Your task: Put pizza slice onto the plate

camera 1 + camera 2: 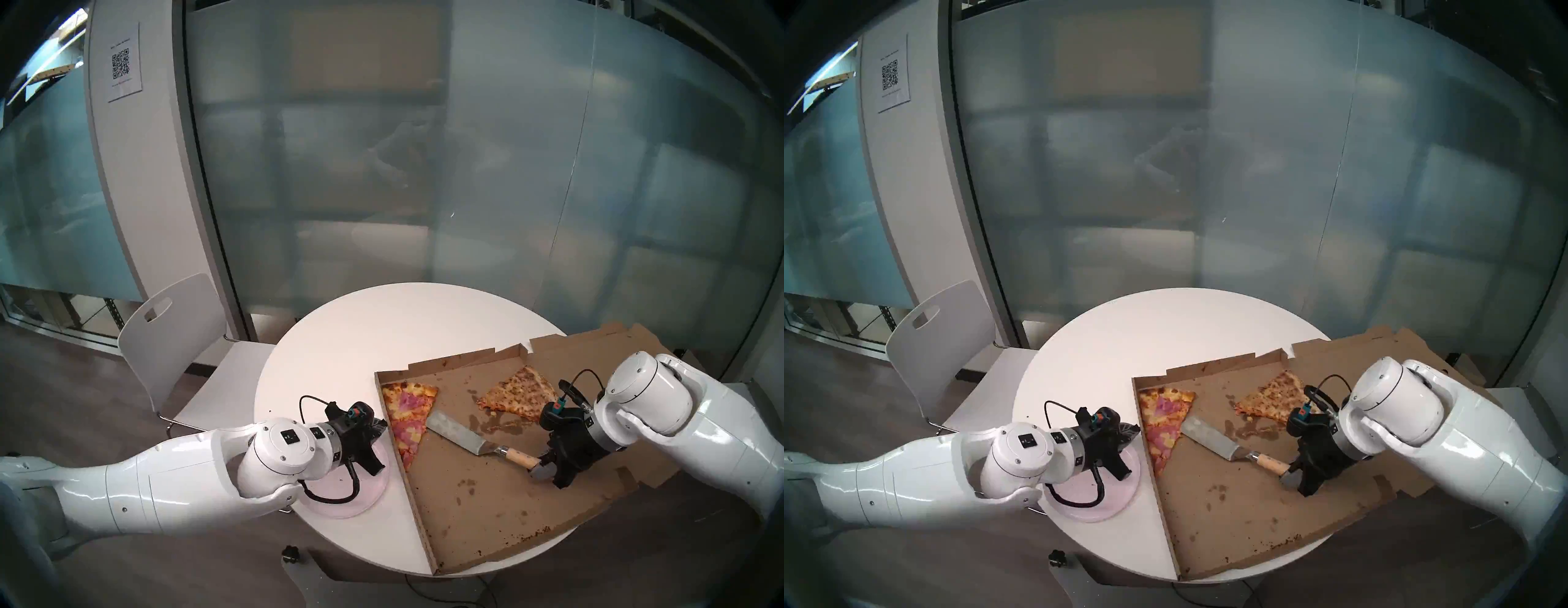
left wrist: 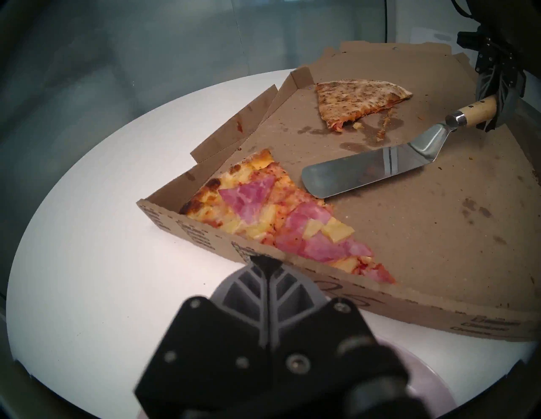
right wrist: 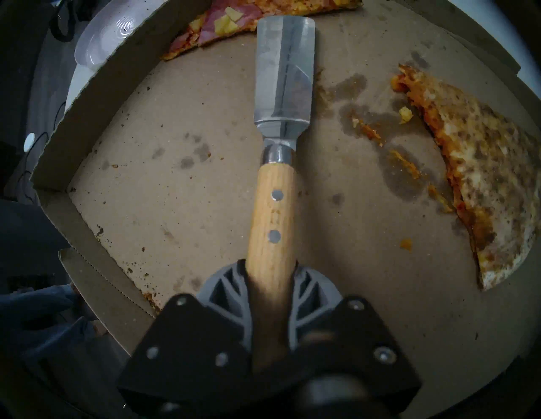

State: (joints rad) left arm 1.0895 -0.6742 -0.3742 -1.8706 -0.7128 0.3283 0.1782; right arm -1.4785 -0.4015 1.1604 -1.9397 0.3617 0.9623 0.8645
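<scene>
Two slices lie in the open pizza box (image 1: 488, 488): the pizza slice (image 1: 407, 418) along its left wall, untouched. Right gripper (image 3: 270, 281) clamps the spatula (image 1: 460, 433) handle, blade tip beside the slice. Left gripper (image 2: 268, 263), fingers pressed together, hovers over the plate (image 1: 365, 505) left of the box.

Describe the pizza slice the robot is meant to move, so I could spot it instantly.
Find the open cardboard pizza box on the round white table. The pizza slice lies along the box's left wall, nearest the pale pink plate. Unlike the browned, speckled slice farther right, it carries pink ham and yellow pineapple.
</scene>
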